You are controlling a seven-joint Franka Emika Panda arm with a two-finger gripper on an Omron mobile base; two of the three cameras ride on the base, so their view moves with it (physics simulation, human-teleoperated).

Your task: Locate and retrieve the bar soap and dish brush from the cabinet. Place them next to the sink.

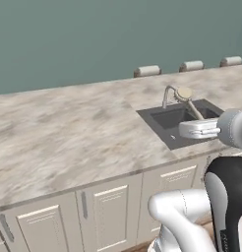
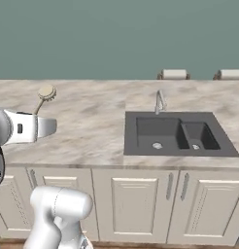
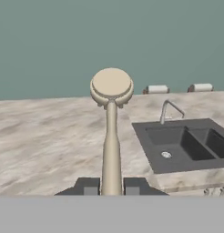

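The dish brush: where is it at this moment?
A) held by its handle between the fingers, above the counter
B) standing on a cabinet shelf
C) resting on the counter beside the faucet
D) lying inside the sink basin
A: in the hand view the fingers are shut on the handle of the dish brush, whose round head is raised over the counter, left of the sink.

At three o'clock the dish brush [image 1: 186,97] rises tilted above the dark sink [image 1: 168,122], set in the marbled counter [image 1: 69,133].
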